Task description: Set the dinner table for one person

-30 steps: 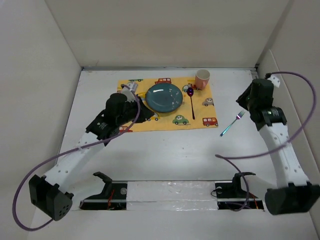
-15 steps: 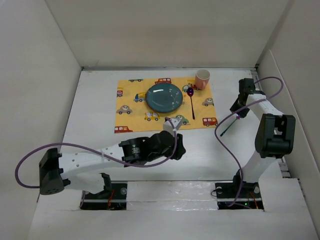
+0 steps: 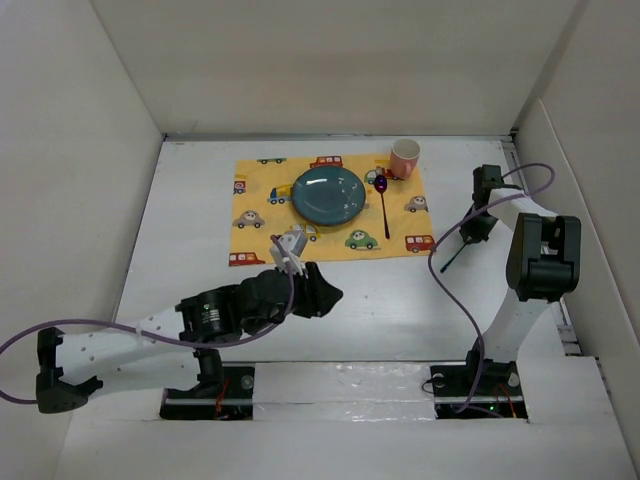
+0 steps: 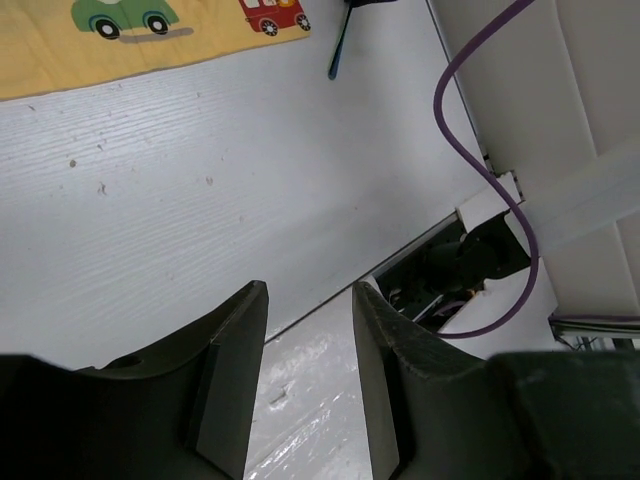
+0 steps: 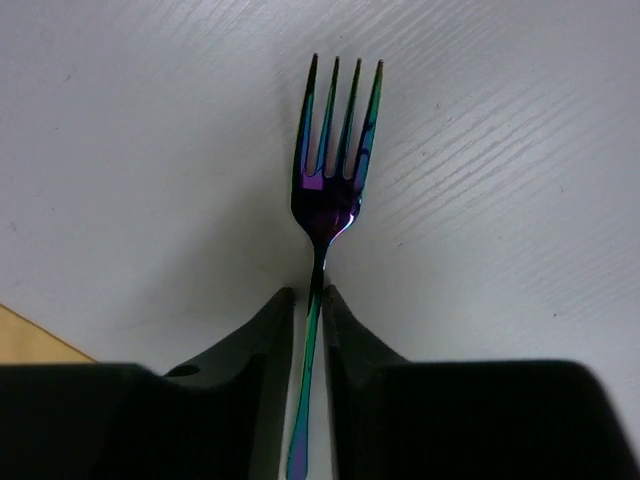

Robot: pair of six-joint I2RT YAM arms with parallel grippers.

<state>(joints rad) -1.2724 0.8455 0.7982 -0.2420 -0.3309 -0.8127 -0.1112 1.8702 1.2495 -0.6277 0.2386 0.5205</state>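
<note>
On the white dinner table (image 3: 190,200) lies a yellow car-print mat (image 3: 262,222) with a teal plate (image 3: 328,194), a purple spoon (image 3: 384,208) and a pink cup (image 3: 404,157). Right of the mat lies an iridescent fork (image 3: 452,258). In the right wrist view its tines (image 5: 335,150) point away from me, and my right gripper (image 5: 312,300) is shut on the fork's handle while it rests on the table. My left gripper (image 4: 310,290) hangs open and empty over the table's near middle (image 3: 325,293).
White walls enclose the table on three sides. Purple cables (image 3: 450,300) trail from both arms over the near part of the table. In the left wrist view the right arm's base mount (image 4: 460,265) sits at the table's near edge.
The left arm has left the mat's left side and swung down to the near middle, its jaws opening. The right gripper has come down over the fork and closed in on its handle.
</note>
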